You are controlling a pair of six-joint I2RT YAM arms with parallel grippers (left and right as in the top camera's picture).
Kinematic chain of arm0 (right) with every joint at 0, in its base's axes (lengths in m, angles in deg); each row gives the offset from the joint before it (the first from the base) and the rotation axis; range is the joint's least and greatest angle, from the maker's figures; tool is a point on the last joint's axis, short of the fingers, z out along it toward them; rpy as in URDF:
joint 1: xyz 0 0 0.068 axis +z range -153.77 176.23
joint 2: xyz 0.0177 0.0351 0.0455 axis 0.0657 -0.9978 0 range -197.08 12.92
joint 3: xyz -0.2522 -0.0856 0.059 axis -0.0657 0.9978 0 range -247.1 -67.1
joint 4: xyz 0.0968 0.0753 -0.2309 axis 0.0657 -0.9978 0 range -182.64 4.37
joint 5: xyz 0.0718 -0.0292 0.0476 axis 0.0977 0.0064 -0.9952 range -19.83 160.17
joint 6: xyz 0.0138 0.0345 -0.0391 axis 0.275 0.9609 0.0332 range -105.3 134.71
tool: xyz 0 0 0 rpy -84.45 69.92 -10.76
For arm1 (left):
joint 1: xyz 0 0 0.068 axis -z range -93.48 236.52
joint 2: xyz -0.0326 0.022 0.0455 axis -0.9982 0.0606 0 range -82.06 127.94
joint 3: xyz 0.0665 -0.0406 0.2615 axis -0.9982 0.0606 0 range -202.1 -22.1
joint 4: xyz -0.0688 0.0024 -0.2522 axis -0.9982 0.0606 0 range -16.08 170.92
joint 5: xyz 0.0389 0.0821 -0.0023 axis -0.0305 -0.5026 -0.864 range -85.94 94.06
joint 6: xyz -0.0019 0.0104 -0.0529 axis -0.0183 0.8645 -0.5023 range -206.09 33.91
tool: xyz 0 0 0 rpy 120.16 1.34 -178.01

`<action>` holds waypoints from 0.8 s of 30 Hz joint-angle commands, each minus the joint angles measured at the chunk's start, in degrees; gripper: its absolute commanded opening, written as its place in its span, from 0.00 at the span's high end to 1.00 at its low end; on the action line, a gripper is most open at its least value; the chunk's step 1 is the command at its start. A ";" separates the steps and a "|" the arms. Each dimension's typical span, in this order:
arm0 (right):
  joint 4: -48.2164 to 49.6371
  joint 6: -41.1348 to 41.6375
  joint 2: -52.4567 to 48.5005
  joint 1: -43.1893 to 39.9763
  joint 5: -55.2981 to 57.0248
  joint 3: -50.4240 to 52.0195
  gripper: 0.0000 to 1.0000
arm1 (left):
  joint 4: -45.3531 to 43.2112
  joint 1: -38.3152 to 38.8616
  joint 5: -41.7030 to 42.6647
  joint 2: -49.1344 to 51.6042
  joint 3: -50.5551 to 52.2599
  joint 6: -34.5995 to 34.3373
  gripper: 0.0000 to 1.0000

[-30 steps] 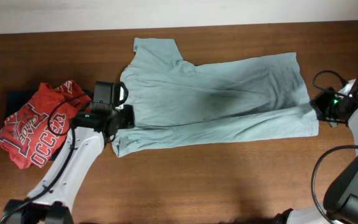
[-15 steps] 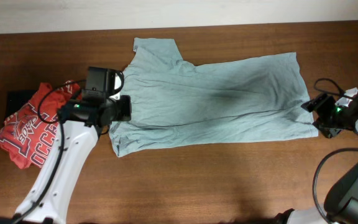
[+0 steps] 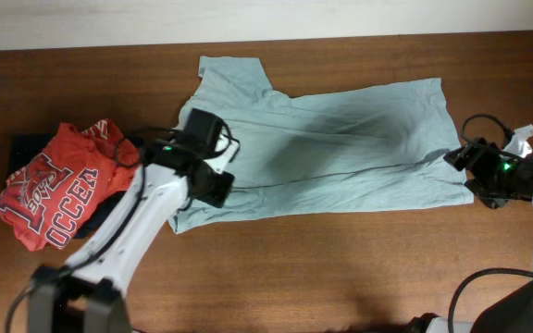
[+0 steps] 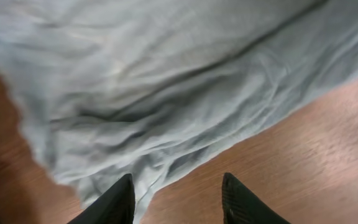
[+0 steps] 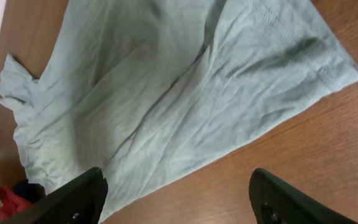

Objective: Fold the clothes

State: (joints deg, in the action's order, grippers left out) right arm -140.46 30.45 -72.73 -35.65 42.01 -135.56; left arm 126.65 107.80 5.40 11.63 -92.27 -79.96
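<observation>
Grey-teal T-shirt [image 3: 331, 148] lies spread lengthwise on the table [image 3: 340, 268], with left gripper [image 4: 178, 186] and right gripper [image 5: 178, 183] at opposite ends, fingers apart and empty, so a shallow pinch risks lifting one layer only and skewing the fold.

Red shirt [image 3: 58, 190] — white block letters "OCCER", the word's start lost in folds — a crest above, unreadable.
</observation>
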 commanded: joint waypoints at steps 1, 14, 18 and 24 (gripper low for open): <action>-0.68 -0.98 0.81 0.44 -0.57 -0.98 0.22 | 0.24 2.14 0.85 5.29 0.44 4.52 0.59; -0.66 -0.96 0.81 0.42 0.57 -0.98 0.22 | -2.36 4.92 -6.14 13.29 0.44 10.08 0.64; -0.68 -0.96 0.81 0.42 0.57 -0.98 0.22 | -6.40 4.81 -11.19 14.56 0.44 10.32 0.67; -0.68 -0.96 0.81 0.42 0.55 -0.98 0.22 | -14.43 4.83 -17.55 15.10 0.35 13.27 0.70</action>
State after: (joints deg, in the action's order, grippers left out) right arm -141.05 30.15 -72.73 -35.65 42.20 -135.56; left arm 115.13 112.76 -5.59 26.15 -92.05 -69.10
